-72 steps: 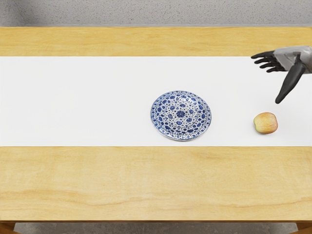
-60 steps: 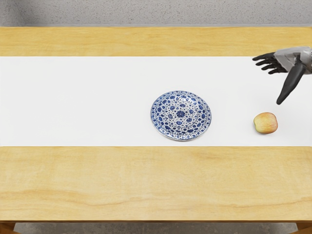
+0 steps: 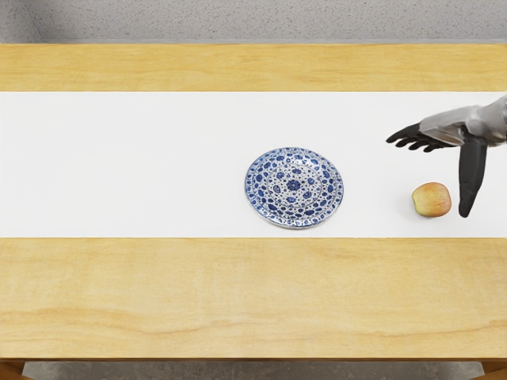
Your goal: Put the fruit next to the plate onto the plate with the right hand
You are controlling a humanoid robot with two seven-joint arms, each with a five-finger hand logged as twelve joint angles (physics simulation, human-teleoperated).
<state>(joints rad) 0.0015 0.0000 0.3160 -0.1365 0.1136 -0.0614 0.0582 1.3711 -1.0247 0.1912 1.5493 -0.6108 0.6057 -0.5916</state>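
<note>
The apple (image 3: 432, 199) sits on the white runner (image 3: 119, 158) at 3 o'clock from the blue-patterned plate (image 3: 252, 180), well apart from its rim, with bare cloth between them. The right hand (image 3: 453, 129) comes in from the right edge and hovers just past the fruit's far side: from the palm, the apple lies at roughly 6 to 7 o'clock, near but not touching. The hand is spread and holds nothing; its four fingers (image 3: 408, 139) reach toward 9 o'clock, while the thumb (image 3: 469, 186) hangs toward 6 o'clock, its tip just beside the apple's right flank. The fruit thus lies in the open crook between thumb and fingers, which I judge suits a grasp once the palm drops toward 6 o'clock. The apple is roundish, with no long axis to align to. The carry afterwards runs toward 9 o'clock. The left arm is out of view
</note>
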